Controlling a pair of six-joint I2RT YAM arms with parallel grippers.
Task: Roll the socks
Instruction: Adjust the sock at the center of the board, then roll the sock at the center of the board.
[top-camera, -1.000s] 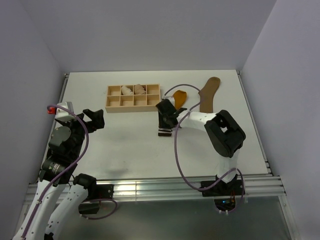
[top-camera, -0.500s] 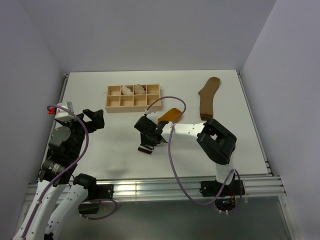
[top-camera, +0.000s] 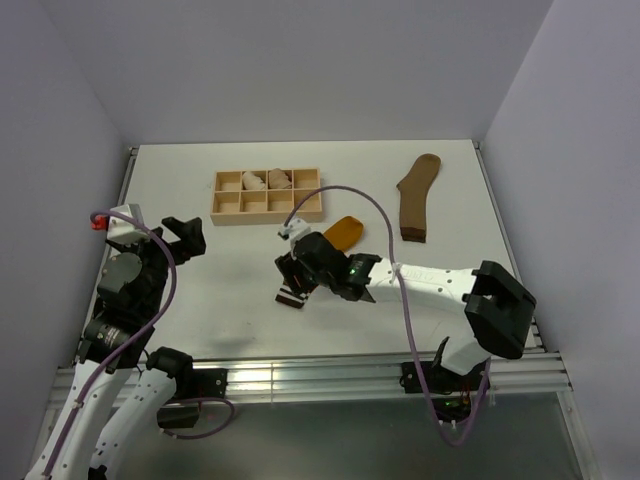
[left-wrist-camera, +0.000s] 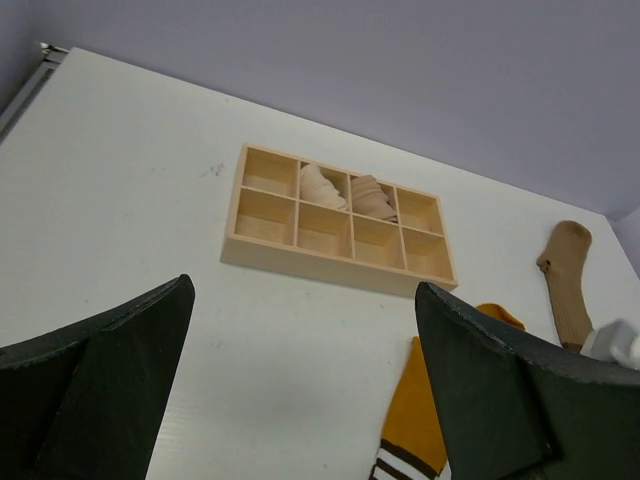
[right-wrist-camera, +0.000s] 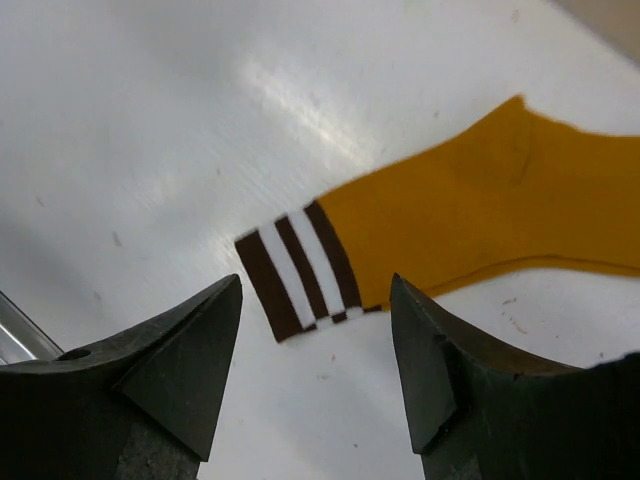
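Mustard sock (right-wrist-camera: 470, 215), smooth knit with striped cuff, lies flat at centre frame on the white table (top-camera: 220, 290), just beyond the spread right gripper (right-wrist-camera: 315, 290), not pinched. Olive sock (top-camera: 415, 195) lies upper right; left gripper (left-wrist-camera: 303, 288) is spread.

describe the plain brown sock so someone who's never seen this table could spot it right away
On the white table, find the wooden compartment tray near the far edge, then look to its right. The olive-brown sock lies flat there alone, toe toward the back wall; unlike the mustard-orange sock with its striped cuff, its cuff is plain dark brown.
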